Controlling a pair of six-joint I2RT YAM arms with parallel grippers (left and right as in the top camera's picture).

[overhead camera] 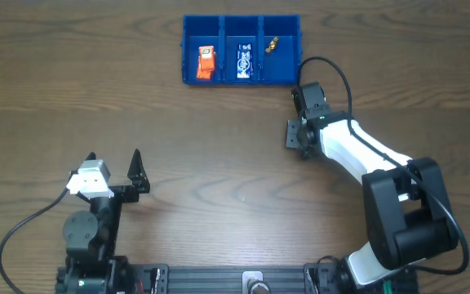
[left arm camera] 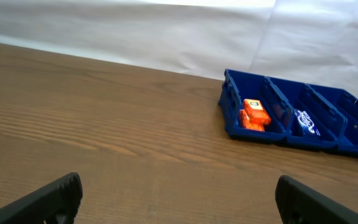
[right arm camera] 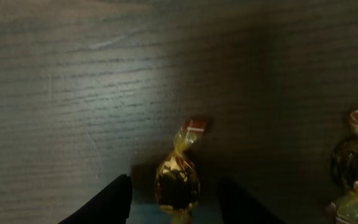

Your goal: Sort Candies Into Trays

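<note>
A blue three-compartment tray (overhead camera: 241,78) lies at the table's far middle. It holds orange candies (overhead camera: 206,63) in its left bin, a blue-and-white candy (overhead camera: 244,62) in the middle bin and a gold candy (overhead camera: 271,45) in the right bin. My right gripper (overhead camera: 299,140) points down at the table just right of and in front of the tray. It is open, and a gold-wrapped candy (right arm camera: 178,180) lies on the wood between its fingers (right arm camera: 114,199). One more gold candy lies close beside it. My left gripper (overhead camera: 114,157) stands open and holds nothing at the near left.
From the left wrist, the tray (left arm camera: 253,130) and its orange candies (left arm camera: 254,116) show far across bare wood, with a white backdrop behind. The right arm's cable (overhead camera: 333,69) loops near the tray's right end.
</note>
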